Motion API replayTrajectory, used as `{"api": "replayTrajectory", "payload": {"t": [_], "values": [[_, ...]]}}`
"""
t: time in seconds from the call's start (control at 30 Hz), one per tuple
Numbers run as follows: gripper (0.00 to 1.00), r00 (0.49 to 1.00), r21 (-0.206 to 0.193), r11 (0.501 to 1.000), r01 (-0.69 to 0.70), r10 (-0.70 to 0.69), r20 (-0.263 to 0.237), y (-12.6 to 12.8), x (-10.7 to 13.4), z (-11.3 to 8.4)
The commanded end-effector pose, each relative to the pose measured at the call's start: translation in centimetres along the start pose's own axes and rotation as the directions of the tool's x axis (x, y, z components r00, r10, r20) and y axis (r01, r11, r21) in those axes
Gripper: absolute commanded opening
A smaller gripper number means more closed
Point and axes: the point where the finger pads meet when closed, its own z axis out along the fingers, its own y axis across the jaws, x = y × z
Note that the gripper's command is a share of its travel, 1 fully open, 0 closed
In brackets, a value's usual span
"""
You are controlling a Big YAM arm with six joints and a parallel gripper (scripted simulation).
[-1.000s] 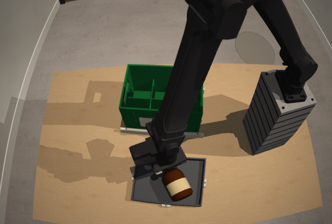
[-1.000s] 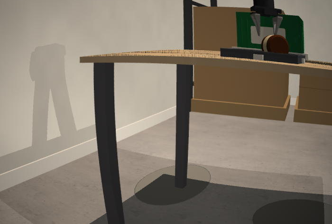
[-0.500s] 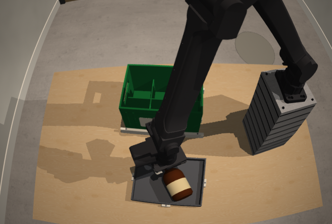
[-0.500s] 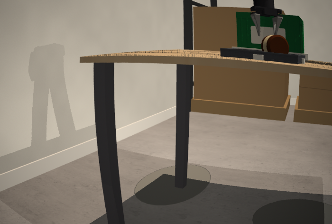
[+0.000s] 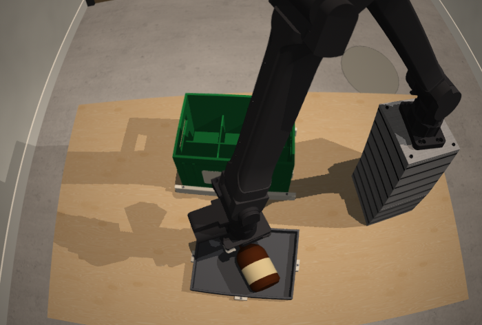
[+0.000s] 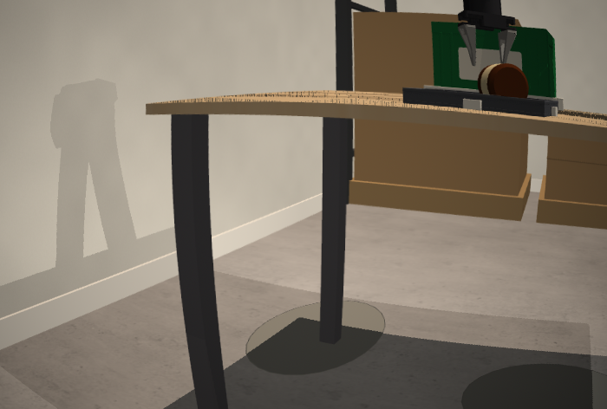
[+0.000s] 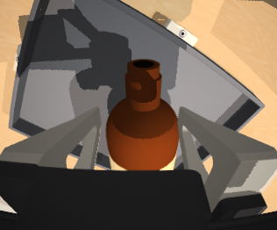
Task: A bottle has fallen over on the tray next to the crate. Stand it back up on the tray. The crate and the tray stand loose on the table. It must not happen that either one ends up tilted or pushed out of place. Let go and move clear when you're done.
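Observation:
The brown bottle (image 5: pixel 259 270) (image 6: pixel 510 81) (image 7: pixel 143 145) with a cream label lies on its side on the dark grey tray (image 5: pixel 283 258) (image 6: pixel 436 96) (image 7: pixel 205 83). In the top view its neck is hidden under the gripper and its base points to the tray's front right. My gripper (image 6: pixel 488 63) (image 7: pixel 138 114) is open, pointing down above the bottle's neck end. In the wrist view the bottle's shoulder shows between the two fingers, with a gap on each side. The green crate (image 5: pixel 186 173) (image 6: pixel 444 61) stands upright behind the tray.
A light strip (image 5: pixel 202 190) runs along the crate's front foot. Small white blocks (image 5: pixel 240 297) (image 7: pixel 181 32) sit at the tray's outer edges. The ribbed grey pedestal (image 5: pixel 389 180) under the arm's base stands on the right of the table. The forearm passes over the crate's right part.

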Motion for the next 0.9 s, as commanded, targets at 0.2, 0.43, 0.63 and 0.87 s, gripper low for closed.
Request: {"api": "replayTrajectory", "payload": {"t": [0.2, 0.43, 0.63, 0.87], "values": [[0.61, 1.0, 0.001, 1.0, 0.005, -0.005, -0.003, 0.2, -0.3, 0.9], [0.61, 1.0, 0.016, 1.0, 0.005, -0.005, -0.005, -1.1, -0.2, 1.1], [0.61, 1.0, 0.006, 1.0, 0.005, -0.005, -0.004, -0.6, -0.2, 1.0], [0.61, 1.0, 0.012, 1.0, 0.006, -0.006, -0.004, -0.7, -0.2, 1.0]]}}
